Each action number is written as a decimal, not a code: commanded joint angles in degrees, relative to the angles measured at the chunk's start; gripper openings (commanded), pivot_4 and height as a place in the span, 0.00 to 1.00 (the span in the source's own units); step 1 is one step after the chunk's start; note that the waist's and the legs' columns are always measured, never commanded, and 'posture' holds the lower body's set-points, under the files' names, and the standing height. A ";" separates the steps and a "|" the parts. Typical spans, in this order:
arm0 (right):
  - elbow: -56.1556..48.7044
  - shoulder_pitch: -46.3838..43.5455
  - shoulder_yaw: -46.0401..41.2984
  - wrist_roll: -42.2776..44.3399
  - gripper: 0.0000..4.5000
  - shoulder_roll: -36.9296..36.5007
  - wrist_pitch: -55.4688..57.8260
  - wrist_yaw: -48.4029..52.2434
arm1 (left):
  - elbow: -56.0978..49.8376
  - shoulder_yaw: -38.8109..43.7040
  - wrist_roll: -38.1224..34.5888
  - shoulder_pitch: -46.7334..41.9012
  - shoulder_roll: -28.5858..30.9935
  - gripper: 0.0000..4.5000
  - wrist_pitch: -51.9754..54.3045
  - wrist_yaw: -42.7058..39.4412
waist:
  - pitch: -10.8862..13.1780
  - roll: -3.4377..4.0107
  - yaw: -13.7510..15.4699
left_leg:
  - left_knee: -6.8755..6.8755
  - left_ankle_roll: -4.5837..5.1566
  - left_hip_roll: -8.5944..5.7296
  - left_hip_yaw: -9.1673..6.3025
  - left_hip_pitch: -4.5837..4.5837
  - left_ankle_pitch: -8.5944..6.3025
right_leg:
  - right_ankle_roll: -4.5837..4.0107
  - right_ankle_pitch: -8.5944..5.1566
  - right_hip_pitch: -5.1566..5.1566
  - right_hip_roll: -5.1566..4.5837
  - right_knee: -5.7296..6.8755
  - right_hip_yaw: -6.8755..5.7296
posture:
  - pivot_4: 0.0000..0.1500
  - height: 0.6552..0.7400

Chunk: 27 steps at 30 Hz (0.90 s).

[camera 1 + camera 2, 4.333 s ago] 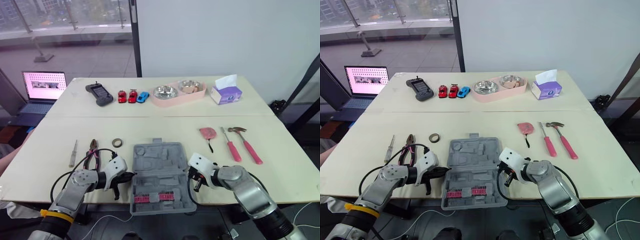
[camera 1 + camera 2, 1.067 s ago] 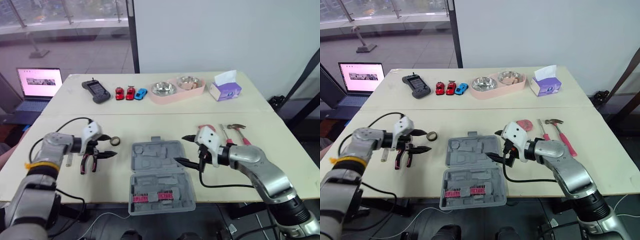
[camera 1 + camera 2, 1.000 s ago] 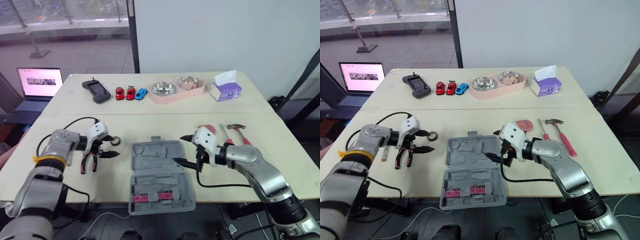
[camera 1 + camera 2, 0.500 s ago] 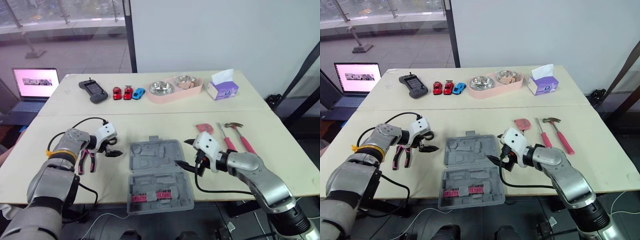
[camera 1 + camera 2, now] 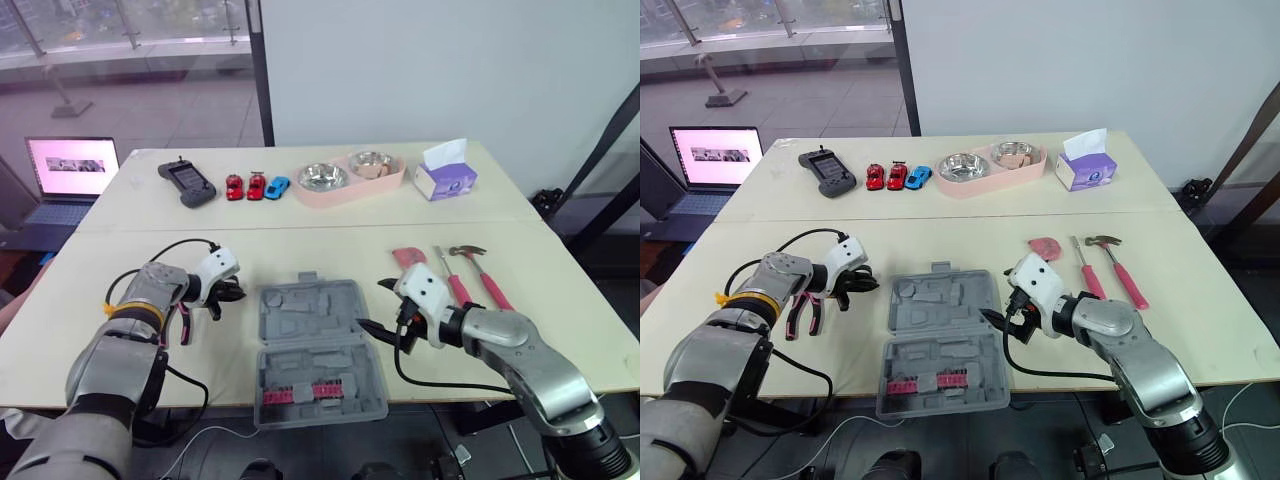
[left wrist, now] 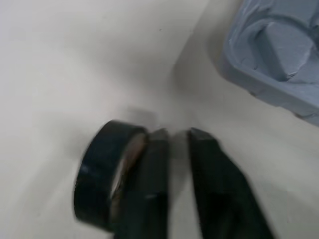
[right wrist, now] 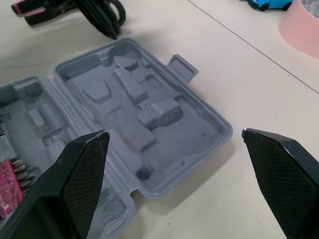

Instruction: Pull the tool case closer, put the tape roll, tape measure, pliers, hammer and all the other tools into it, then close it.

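- Beside the tape roll (image 6: 94,169), the left gripper (image 6: 178,133) has its fingers nearly together, gripping nothing.
- Better to reopen, straddle the roll's wall, then pinch firmly.

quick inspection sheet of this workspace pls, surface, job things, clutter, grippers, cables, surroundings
surface: two beige tables butted together, no spills seen
job's things: case open at the near edge, only a bit strip inside; tape roll and pliers to its left; tape measure, screwdriver and hammer to its right
clutter: handheld, toy cars, bowl tray, tissue box on the far table
grippers: left gripper at the tape roll, grip unclear; right gripper open by the case's right edge
cables: black cable loops off each arm
surroundings: laptop, glass wall
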 commanded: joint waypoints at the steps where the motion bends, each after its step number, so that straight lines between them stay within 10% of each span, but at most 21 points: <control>1: -2.67 -0.03 -1.36 0.87 1.00 0.18 0.15 -0.35 | 1.11 0.21 1.29 1.03 0.81 0.02 0.31 1.23 | 0.00 0.00 0.01 | 0.00 0.00 0.00 0.00 0.00 0.00 | 0.00 0.00 0.00 0.00 0.00 0.00 | 1.00 1.00; 27: -4.11 2.24 0.74 -0.92 1.00 4.07 0.50 -4.83 | 0.43 9.12 -4.35 -2.34 5.76 0.02 6.78 -9.11 | 0.01 -0.02 -0.03 | 0.07 -0.03 -0.02 -0.06 -0.11 0.02 | 0.00 0.00 -0.18 0.00 0.25 -0.05 | 1.00 1.00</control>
